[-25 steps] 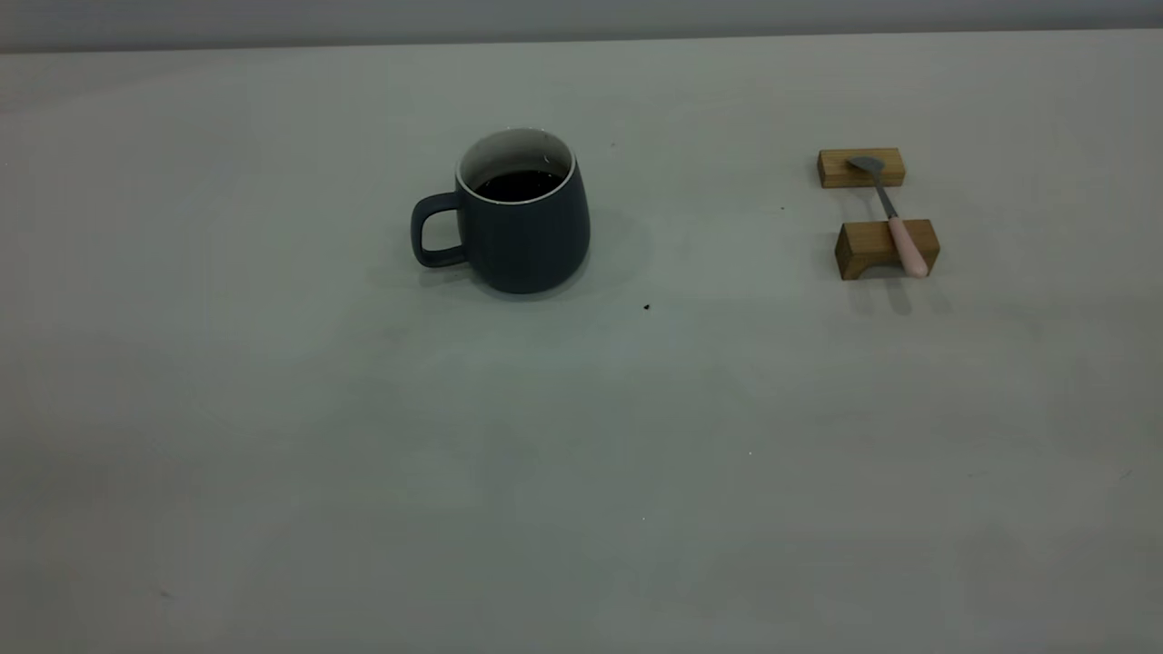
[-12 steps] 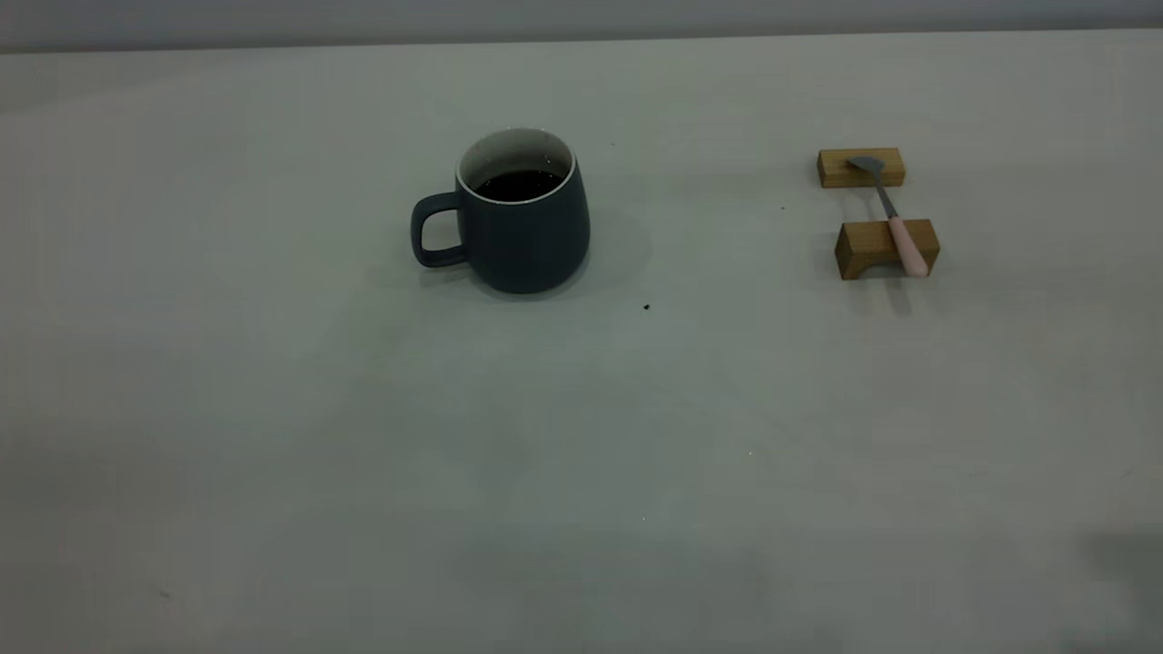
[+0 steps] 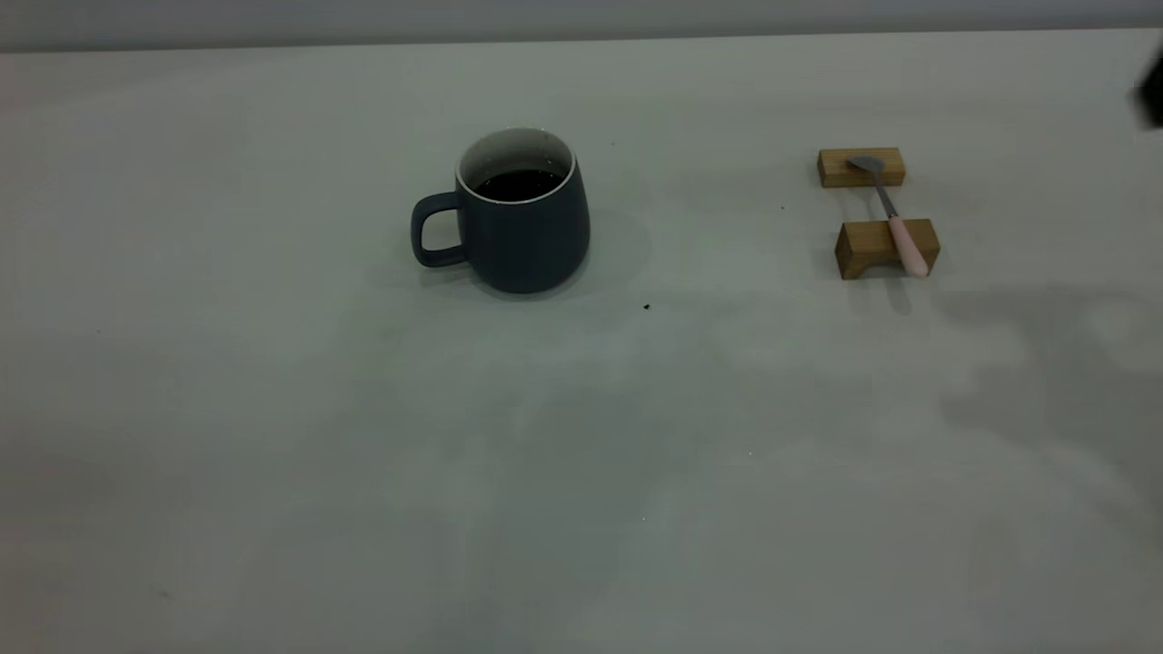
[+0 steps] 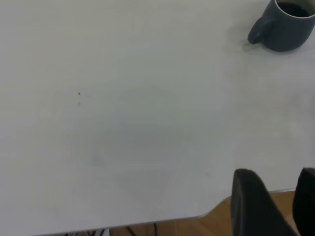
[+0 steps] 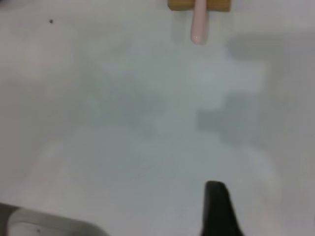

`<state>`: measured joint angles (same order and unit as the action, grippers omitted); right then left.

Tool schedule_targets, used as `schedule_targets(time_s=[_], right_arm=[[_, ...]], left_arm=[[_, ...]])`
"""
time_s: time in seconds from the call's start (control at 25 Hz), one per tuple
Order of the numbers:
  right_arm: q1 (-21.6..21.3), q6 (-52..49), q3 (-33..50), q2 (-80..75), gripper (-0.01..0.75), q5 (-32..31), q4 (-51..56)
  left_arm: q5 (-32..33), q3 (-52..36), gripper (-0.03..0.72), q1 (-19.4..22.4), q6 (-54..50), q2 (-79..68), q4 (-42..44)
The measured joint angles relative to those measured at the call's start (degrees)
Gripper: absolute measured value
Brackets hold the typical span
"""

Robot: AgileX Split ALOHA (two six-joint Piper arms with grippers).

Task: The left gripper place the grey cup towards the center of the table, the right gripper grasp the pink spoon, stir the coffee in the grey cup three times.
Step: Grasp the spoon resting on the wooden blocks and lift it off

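The grey cup stands upright near the middle of the table, handle to the left, with dark coffee inside. The pink spoon lies across two wooden blocks at the right. My left gripper hovers open and empty over the table's near edge, far from the grey cup. My right gripper is open and empty; only one finger shows, well short of the pink spoon. Neither gripper's fingers show in the exterior view.
Two tan wooden blocks carry the spoon. A blurred dark part pokes in at the exterior view's right edge. Wooden floor shows past the table's edge. A small dark speck lies right of the cup.
A dark part has come into view at the right edge, and shadows have spread over the table's right side. Cup and spoon have not moved.
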<state>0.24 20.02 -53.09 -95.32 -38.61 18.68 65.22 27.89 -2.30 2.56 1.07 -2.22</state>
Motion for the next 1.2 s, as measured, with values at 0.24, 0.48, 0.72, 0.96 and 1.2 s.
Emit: schedule_targets(time_s=[0.24,0.48,0.72,0.96,1.2], right_arm=[[5.1,-0.1,-9.3,-17.4,0.609,3.3,-1.6],[9.5,-1.9,-18.4,-30.1,0.607,3.7,-3.1],[10.1,-2.8,-23.7,-36.0,0.600,3.6,-4.9],[10.1,-3.8,-24.7,-38.2,0.593,4.6,-8.1],[10.1,-7.1,-24.7,-39.7,0.592,6.1,-12.8]], left_arm=[[0.0,0.0,0.276,0.0,0.0,0.0,0.0],[0.0,0.0,0.276,0.0,0.0,0.0,0.0],[0.0,0.0,0.276,0.0,-0.1,0.0,0.0],[0.0,0.0,0.276,0.0,-0.1,0.0,0.0],[0.0,0.0,0.276,0.0,-0.1,0.0,0.0]])
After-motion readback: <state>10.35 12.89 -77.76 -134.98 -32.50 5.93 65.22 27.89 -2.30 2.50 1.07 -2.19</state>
